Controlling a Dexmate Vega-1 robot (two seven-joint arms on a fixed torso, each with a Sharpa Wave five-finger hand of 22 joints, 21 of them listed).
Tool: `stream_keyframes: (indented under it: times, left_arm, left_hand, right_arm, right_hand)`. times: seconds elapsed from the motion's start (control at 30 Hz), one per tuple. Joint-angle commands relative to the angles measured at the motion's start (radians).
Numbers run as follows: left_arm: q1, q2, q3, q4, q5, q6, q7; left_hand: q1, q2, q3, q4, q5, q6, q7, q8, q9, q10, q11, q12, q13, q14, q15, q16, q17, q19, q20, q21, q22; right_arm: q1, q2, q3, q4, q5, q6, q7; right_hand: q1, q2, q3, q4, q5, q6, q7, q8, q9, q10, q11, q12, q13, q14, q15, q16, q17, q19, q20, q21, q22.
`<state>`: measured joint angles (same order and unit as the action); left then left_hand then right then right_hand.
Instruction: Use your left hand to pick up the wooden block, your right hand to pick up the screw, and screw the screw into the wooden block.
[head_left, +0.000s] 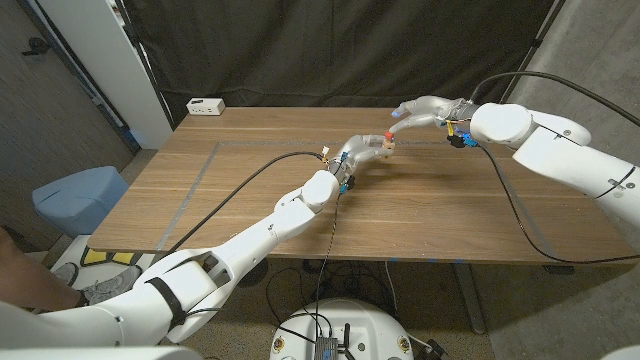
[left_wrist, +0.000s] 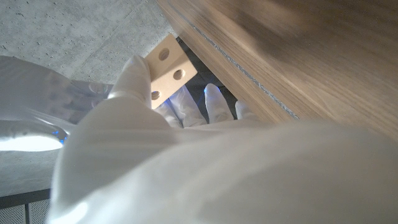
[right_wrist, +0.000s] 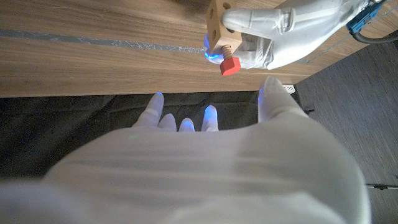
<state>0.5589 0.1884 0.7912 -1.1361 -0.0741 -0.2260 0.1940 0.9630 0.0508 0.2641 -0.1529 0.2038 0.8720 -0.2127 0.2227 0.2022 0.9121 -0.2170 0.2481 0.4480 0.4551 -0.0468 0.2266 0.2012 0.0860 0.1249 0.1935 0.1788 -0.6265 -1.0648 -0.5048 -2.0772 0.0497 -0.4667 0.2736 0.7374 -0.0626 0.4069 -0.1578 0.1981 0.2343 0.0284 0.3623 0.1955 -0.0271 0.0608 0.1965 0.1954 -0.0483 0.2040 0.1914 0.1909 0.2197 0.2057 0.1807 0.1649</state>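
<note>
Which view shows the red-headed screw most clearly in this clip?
The right wrist view: the screw sticks out of the wooden block that the left hand holds. The head view gives a tiny red speck; the left wrist view shows the block's holes.

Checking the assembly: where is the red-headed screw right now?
The screw sticks out of the wooden block held by the left hand above the table's middle; the right hand is just beyond it.

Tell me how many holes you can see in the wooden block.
3, on the wooden block face in the left wrist view: one near the far end, two closer to the left hand. Others may be hidden.
</note>
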Motion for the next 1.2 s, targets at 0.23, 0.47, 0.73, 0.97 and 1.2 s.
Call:
stream_keyframes:
  times: [0.23, 0.47, 0.73, 0.97, 1.2]
  left_arm:
    - [0.000, 0.002, 0.001, 0.000, 0.007, 0.007, 0.008]
    - [-0.003, 0.000, 0.004, 0.001, 0.012, 0.008, 0.011]
    - [-0.004, -0.003, 0.006, 0.001, 0.013, 0.011, 0.010]
    - [-0.002, 0.003, 0.010, -0.017, 0.029, 0.025, 0.023]
    - [0.002, 0.009, 0.013, -0.038, 0.039, 0.050, 0.032]
  left_hand:
    - [0.008, 0.020, 0.002, 0.006, 0.004, 0.033, 0.023, 0.007, 0.006, 0.008, -0.003, 0.008, 0.102, 0.008, -0.097, -0.001, 0.002, 0.007, 0.002, 0.008, 0.002]
    - [0.008, 0.019, 0.001, 0.006, 0.005, 0.033, 0.024, 0.007, 0.006, 0.008, -0.003, 0.008, 0.102, 0.009, -0.097, -0.001, 0.002, 0.007, 0.002, 0.008, 0.002]
    - [0.009, 0.021, 0.002, 0.006, 0.005, 0.033, 0.022, 0.006, 0.006, 0.008, -0.003, 0.007, 0.103, 0.009, -0.096, -0.001, 0.002, 0.006, 0.001, 0.008, 0.002]
    - [0.009, 0.020, 0.001, 0.005, 0.006, 0.033, 0.023, 0.007, 0.006, 0.008, -0.003, 0.007, 0.103, 0.009, -0.097, -0.001, 0.002, 0.006, 0.002, 0.008, 0.002]
    - [0.007, 0.020, 0.000, 0.006, 0.006, 0.034, 0.022, 0.007, 0.006, 0.009, -0.003, 0.007, 0.104, 0.010, -0.097, -0.001, 0.002, 0.005, 0.003, 0.008, 0.002]
  right_arm:
    - [0.178, 0.020, -0.120, -0.014, -0.106, -0.137, 0.183]
    - [0.248, 0.036, -0.175, -0.020, -0.153, -0.199, 0.268]
    - [0.290, 0.050, -0.216, -0.027, -0.196, -0.227, 0.322]
    - [0.335, 0.069, -0.270, -0.032, -0.258, -0.266, 0.373]
    - [0.359, 0.082, -0.314, -0.044, -0.327, -0.301, 0.403]
  right_hand:
    - [0.023, 0.010, 0.018, -0.007, 0.002, 0.019, 0.017, -0.005, 0.003, 0.008, 0.017, 0.008, 0.002, 0.008, 0.004, 0.008, -0.001, 0.004, 0.005, 0.005, 0.004]
    - [0.034, 0.013, 0.023, -0.009, 0.000, 0.028, 0.032, -0.007, 0.003, 0.010, 0.033, 0.009, 0.001, 0.010, 0.006, 0.008, -0.002, 0.003, 0.005, 0.005, 0.004]
    - [0.044, 0.015, 0.028, -0.009, -0.004, 0.034, 0.059, -0.012, 0.004, 0.014, 0.056, 0.010, 0.001, 0.011, 0.009, 0.007, -0.002, 0.002, 0.006, 0.005, 0.004]
    - [0.048, 0.016, 0.030, -0.006, -0.009, 0.047, 0.080, -0.015, 0.005, 0.024, 0.087, 0.014, 0.001, 0.015, 0.012, 0.008, -0.002, 0.001, 0.006, 0.006, 0.005]
    - [0.048, 0.018, 0.030, -0.003, -0.011, 0.059, 0.097, -0.014, 0.007, 0.026, 0.100, 0.013, 0.001, 0.018, 0.014, 0.009, -0.002, 0.002, 0.006, 0.006, 0.005]
